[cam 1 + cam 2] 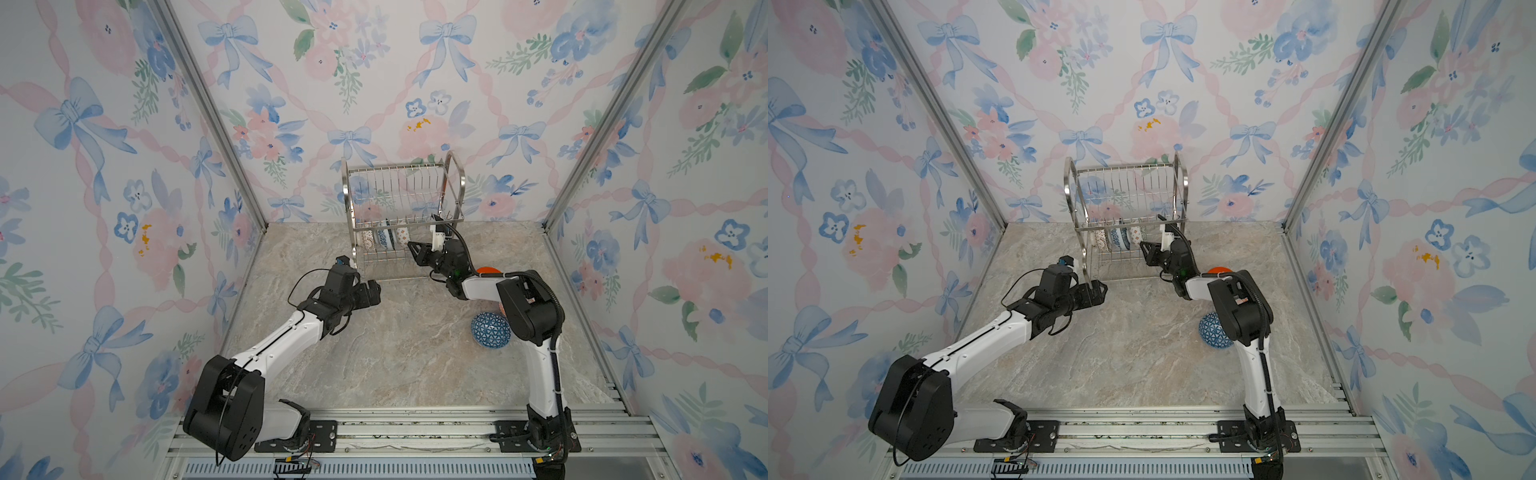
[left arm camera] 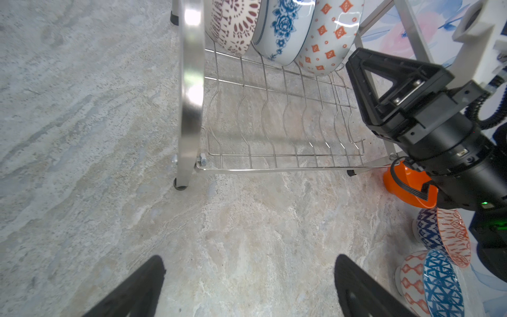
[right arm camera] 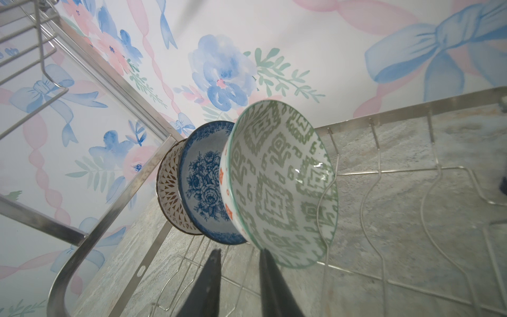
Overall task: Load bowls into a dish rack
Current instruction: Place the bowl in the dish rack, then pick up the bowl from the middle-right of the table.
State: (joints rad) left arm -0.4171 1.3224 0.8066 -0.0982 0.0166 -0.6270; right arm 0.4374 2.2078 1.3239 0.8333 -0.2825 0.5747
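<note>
While right gripper (image 3: 240,251) sits at lower tier of rack (image 2: 190,96), I see its jaws narrowly parted, nothing between them; one finger just beside rim of green bowl (image 3: 282,186). Three bowls stand on edge in lower tier, side by side: lattice bowl (image 3: 168,192), floral bowl (image 3: 204,186), green bowl. Left gripper (image 2: 249,260) spread wide, holding nothing, over table (image 1: 395,365) near rack's front leg. On table under right arm: orange bowl (image 2: 406,189) beside rack leg, red-orange bowl (image 2: 454,238), triangle bowl (image 1: 490,330).
</note>
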